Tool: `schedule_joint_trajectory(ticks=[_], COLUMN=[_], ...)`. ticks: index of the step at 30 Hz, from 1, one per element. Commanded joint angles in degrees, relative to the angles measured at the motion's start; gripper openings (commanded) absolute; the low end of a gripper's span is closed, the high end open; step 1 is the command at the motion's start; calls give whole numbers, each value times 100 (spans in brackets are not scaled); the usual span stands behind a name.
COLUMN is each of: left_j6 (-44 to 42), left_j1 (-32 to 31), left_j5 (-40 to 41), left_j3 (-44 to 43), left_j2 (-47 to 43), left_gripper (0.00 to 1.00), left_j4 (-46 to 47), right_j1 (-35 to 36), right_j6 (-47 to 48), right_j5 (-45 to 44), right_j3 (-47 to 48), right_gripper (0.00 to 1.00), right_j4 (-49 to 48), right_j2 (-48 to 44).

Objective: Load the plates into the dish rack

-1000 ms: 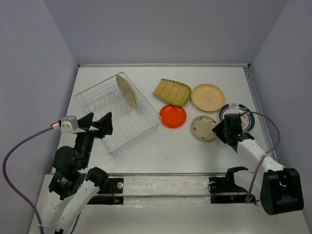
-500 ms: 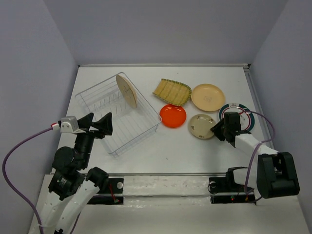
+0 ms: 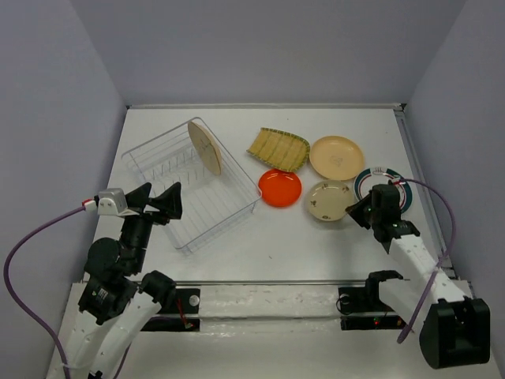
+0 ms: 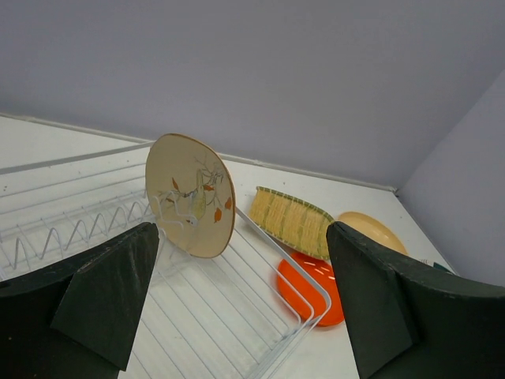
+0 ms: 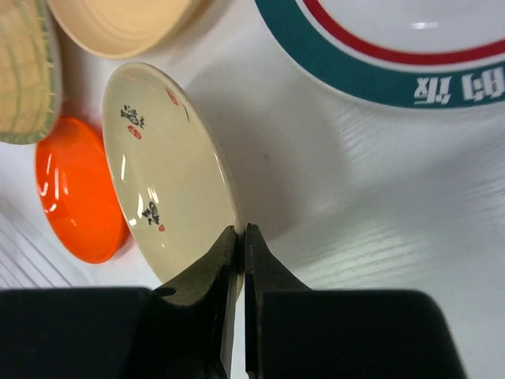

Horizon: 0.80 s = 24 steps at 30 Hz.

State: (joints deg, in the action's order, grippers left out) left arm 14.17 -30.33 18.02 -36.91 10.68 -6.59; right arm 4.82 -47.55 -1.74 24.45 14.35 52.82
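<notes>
The dish rack (image 3: 197, 215) (image 4: 317, 289) lies at the left, and the cream plate with the branch design (image 3: 205, 148) (image 4: 191, 197) stands upright in its far end. My left gripper (image 3: 162, 201) (image 4: 241, 260) hovers open over the rack's near side, holding nothing. My right gripper (image 3: 357, 212) (image 5: 241, 230) is shut on the near rim of the small beige plate (image 3: 330, 199) (image 5: 166, 174), which is tilted up off the table. Around it lie the orange-red plate (image 3: 280, 187) (image 5: 75, 189), the yellow-green fan-shaped plate (image 3: 278, 148) and the tan plate (image 3: 337, 157).
The white plate with the teal-striped rim (image 3: 397, 186) (image 5: 394, 55) lies just right of my right gripper, partly under the arm. The enclosure's walls stand close along the left, back and right edges of the white table.
The right gripper's jaws have closed on the beige plate's rim. The plate's near edge has tipped up and the plate has shifted slightly away. The left arm has not moved.
</notes>
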Motion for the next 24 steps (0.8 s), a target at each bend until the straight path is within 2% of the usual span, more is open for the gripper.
schedule_joint_trajectory(ticks=[1,3,6,8,9,10,12,15,21,24], left_j6=[-90,-90,-99,-108,-108,-117,-99,-29,621,832], left_j1=[-8,0,9,27,35,53,97,141,168,176], left_j5=[17,-9,-36,-44,-62,-79,-53,254,1730,2091], left_j3=[-124,-124,-124,-124,-133,-133,-124,-159,-247,-282], left_j2=[13,31,83,119,128,145,128,93,-109,-189], left_gripper=[99,99,99,99,99,99,99,99,99,99], left_j4=[334,351,386,395,395,395,378,282,-26,-105], right_j1=[-34,28,693,1517,2479,2898,3749,4507,5397,5529], right_j6=[544,755,1072,1265,1579,1756,2161,2713,3577,3709], right_j5=[-274,-222,-177,-781,-1202,-1946,-2539,-3338,-4632,-4932], right_j3=[806,1104,1904,2746,3098,3467,4662,6261,9212,9902], right_gripper=[7,7,7,7,7,7,7,7,7,7], right_j4=[577,595,420,367,367,367,393,393,525,551], right_j2=[-859,-1010,-774,-195,68,375,1412,2844,5429,6107])
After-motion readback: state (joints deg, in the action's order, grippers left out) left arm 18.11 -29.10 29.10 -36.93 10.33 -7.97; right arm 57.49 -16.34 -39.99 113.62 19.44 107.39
